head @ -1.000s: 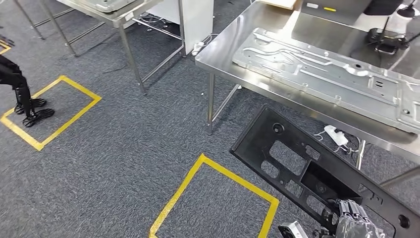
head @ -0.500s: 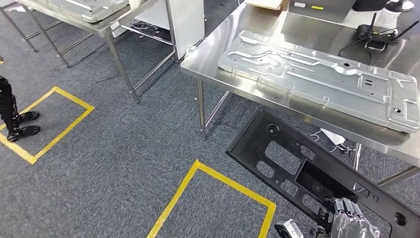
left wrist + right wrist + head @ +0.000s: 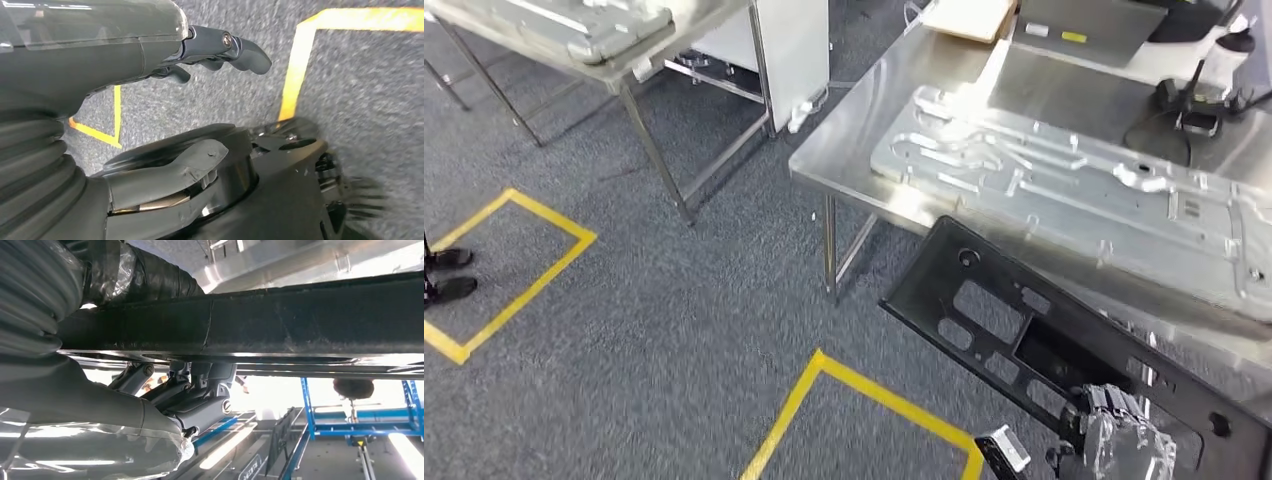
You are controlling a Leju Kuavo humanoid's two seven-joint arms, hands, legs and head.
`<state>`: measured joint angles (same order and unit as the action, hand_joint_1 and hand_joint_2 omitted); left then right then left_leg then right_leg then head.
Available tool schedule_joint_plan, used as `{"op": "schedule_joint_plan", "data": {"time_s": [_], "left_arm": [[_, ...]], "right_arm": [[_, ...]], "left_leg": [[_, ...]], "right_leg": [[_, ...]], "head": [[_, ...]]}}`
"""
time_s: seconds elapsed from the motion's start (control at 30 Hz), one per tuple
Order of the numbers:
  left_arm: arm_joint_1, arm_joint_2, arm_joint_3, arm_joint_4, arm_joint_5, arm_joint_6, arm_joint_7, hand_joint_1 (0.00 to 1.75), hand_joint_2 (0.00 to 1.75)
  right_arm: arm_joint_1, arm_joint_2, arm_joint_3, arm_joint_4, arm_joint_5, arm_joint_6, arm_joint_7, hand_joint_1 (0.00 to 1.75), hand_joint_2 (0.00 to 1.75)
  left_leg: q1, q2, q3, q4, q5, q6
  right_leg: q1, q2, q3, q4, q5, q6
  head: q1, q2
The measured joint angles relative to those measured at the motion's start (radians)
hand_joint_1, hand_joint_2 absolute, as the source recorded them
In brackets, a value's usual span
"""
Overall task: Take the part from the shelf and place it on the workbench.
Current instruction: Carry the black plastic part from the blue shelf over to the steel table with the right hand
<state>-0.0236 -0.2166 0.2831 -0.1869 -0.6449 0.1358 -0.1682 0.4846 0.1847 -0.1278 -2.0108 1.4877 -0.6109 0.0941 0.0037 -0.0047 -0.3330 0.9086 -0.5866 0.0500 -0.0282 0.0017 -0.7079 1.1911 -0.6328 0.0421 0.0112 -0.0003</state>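
Observation:
My right hand point(image 3: 1122, 447), wrapped in clear plastic, grips the long black plastic part point(image 3: 927, 287) near its lower end. The part is a flat frame with several cut-outs and slants up to the left, its far corner just in front of the steel workbench point(image 3: 849, 165). From the right wrist view the dark fingers point(image 3: 200, 397) curl around the part's edge point(image 3: 310, 325). My left hand point(image 3: 150, 55) hangs over the carpet with its fingers apart and nothing in them.
A large silver stamped metal panel point(image 3: 1074, 190) covers much of the workbench, with a black device and cables point(image 3: 1194, 110), a grey box point(image 3: 1084, 25) and cardboard point(image 3: 969, 15) behind it. A second steel table point(image 3: 624, 70) stands far left. Yellow tape squares point(image 3: 864, 385) mark the carpet.
The whole picture has shifted, so the camera has moved; the workbench now lies a little closer and lower in view. My right hand still holds the black part.

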Motion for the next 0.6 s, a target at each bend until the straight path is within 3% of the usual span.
{"op": "schedule_joint_plan", "data": {"time_s": [0.03,0.1,0.13,0.2,0.23,0.3,0.33,0.37,0.43,0.47,0.5,0.53,0.6], "left_arm": [[0.004,0.0,0.0,0.001,-0.002,0.0,0.001,0.0,1.75],[0.007,0.001,0.0,0.004,-0.006,-0.002,0.002,0.0,1.75],[0.005,0.001,0.0,0.004,-0.007,-0.003,0.002,0.0,1.75],[-0.008,-0.001,0.0,0.003,-0.009,-0.003,0.002,0.0,1.75],[-0.014,-0.002,0.0,0.002,-0.009,-0.004,0.002,0.0,1.75],[-0.019,-0.003,0.0,0.002,-0.01,-0.004,0.002,0.0,1.75],[-0.019,-0.003,0.0,0.002,-0.009,-0.005,0.001,0.0,1.75],[-0.019,-0.003,0.0,0.001,-0.008,-0.006,0.0,0.0,1.75],[-0.024,-0.002,0.0,0.001,-0.008,-0.007,-0.002,0.0,1.75],[-0.026,-0.001,0.0,0.001,-0.007,-0.007,-0.002,0.0,1.75],[-0.027,0.0,0.0,0.001,-0.007,-0.007,-0.002,0.0,1.75],[-0.027,0.002,0.0,0.001,-0.008,-0.008,-0.001,0.0,1.75],[-0.028,0.006,0.001,0.002,-0.008,-0.008,-0.001,0.0,1.75]], "right_arm": [[-0.003,-0.01,0.0,0.005,0.0,0.003,0.006,1.75,1.75],[-0.012,-0.026,0.0,0.015,-0.001,0.014,0.014,1.75,1.75],[-0.017,-0.034,0.0,0.019,-0.001,0.019,0.017,1.75,1.75],[-0.029,-0.047,0.0,0.02,-0.001,0.025,0.021,1.75,1.75],[-0.035,-0.052,0.0,0.019,-0.001,0.025,0.022,1.75,1.75],[-0.043,-0.059,0.0,0.02,-0.001,0.026,0.024,1.75,1.75],[-0.045,-0.061,0.0,0.021,-0.001,0.027,0.024,1.75,1.75],[-0.046,-0.062,0.0,0.022,-0.001,0.028,0.024,1.75,1.75],[-0.048,-0.065,0.0,0.024,-0.001,0.029,0.024,1.75,1.75],[-0.048,-0.066,0.0,0.025,-0.001,0.029,0.024,1.75,1.75],[-0.049,-0.068,0.0,0.027,-0.001,0.03,0.025,1.75,1.75],[-0.05,-0.07,0.0,0.029,-0.001,0.033,0.026,1.75,1.75],[-0.057,-0.077,0.0,0.037,-0.002,0.041,0.029,1.75,1.75]], "left_leg": [[0.0,0.0,0.029,-0.002,-0.022,-0.004],[0.0,0.001,0.071,-0.005,-0.066,-0.017],[0.003,0.002,0.09,-0.008,-0.08,-0.026],[0.011,0.003,0.091,0.029,-0.065,-0.042],[0.015,0.003,0.065,0.092,-0.038,-0.047],[0.016,0.002,-0.053,0.279,0.001,-0.051],[0.015,0.002,-0.122,0.355,-0.01,-0.052],[0.015,0.001,-0.185,0.401,-0.046,-0.054],[0.015,0.002,-0.278,0.408,-0.132,-0.056],[0.014,0.002,-0.311,0.378,-0.149,-0.054],[0.011,0.002,-0.338,0.332,-0.121,-0.05],[0.006,0.003,-0.357,0.271,-0.039,-0.041],[-0.006,0.0,-0.38,0.166,0.157,-0.026]], "right_leg": [[-0.001,-0.005,-0.006,-0.05,0.074,0.0],[0.007,-0.014,-0.006,-0.106,0.206,-0.012],[0.013,-0.015,-0.001,-0.11,0.238,-0.022],[0.022,-0.007,0.025,-0.11,0.208,-0.043],[0.022,-0.005,0.046,-0.118,0.192,-0.052],[0.017,-0.004,0.102,-0.145,0.166,-0.064],[0.017,-0.003,0.132,-0.16,0.152,-0.067],[0.016,0.0,0.164,-0.174,0.137,-0.067],[0.015,0.008,0.23,-0.199,0.105,-0.066],[0.014,0.011,0.265,-0.21,0.087,-0.064],[0.014,0.014,0.298,-0.219,0.068,-0.062],[0.013,0.017,0.327,-0.228,0.049,-0.06],[0.016,0.025,0.375,-0.238,0.01,-0.049]], "head": [[0.0,0.0],[0.0,0.0],[-0.001,0.0],[-0.001,0.0],[-0.001,0.0],[-0.001,0.0],[-0.002,0.0],[-0.002,0.0],[-0.002,0.0],[-0.002,0.0],[-0.002,0.0],[-0.001,0.0],[-0.001,0.0]]}}
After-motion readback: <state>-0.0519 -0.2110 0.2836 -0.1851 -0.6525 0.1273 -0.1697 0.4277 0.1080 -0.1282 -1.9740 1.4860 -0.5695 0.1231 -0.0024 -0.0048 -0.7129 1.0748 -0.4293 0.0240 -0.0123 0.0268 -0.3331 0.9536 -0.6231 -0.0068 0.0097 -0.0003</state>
